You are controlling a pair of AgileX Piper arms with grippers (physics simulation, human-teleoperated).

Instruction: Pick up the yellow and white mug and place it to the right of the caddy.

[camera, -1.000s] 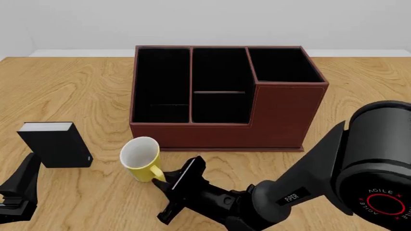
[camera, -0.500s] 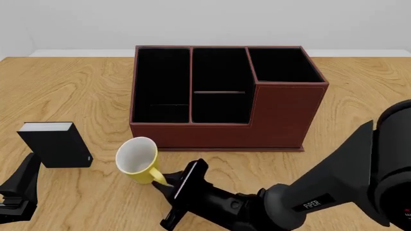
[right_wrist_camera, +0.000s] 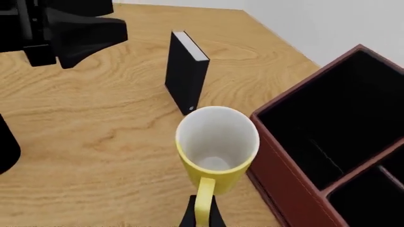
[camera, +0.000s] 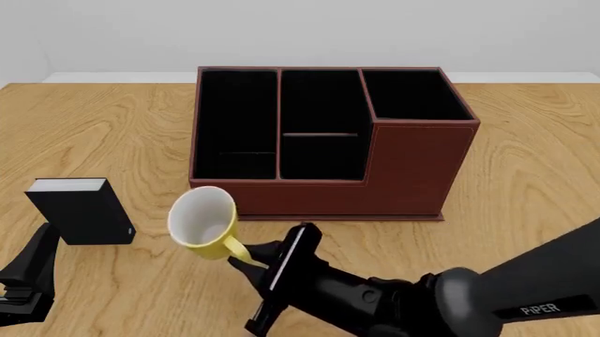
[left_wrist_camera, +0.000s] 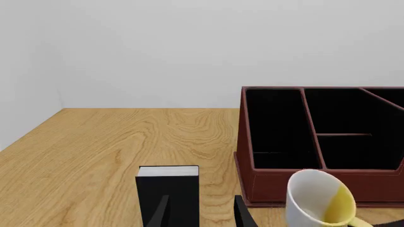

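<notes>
The yellow and white mug [camera: 202, 223] hangs tilted in front of the left end of the caddy [camera: 412, 168], mouth facing the camera, and seems just off the table. My right gripper [camera: 251, 257] is shut on its yellow handle [right_wrist_camera: 203, 198]. The mug also shows in the right wrist view [right_wrist_camera: 216, 142] and in the left wrist view [left_wrist_camera: 317, 198]. The reddish-brown caddy shows in the left wrist view [left_wrist_camera: 277, 187] and in the right wrist view [right_wrist_camera: 296, 189]. My left gripper [camera: 28, 281] is open and empty at the front left.
A small black box with a white top [camera: 83, 210] stands to the left of the mug, just beyond my left gripper's fingers [left_wrist_camera: 162, 213]; it also shows in the right wrist view [right_wrist_camera: 185, 71]. Bare wood lies to the right of the caddy.
The mug has risen a little and tipped further onto its side with my right gripper holding its handle. The right arm has shifted right. The left arm has not moved.
</notes>
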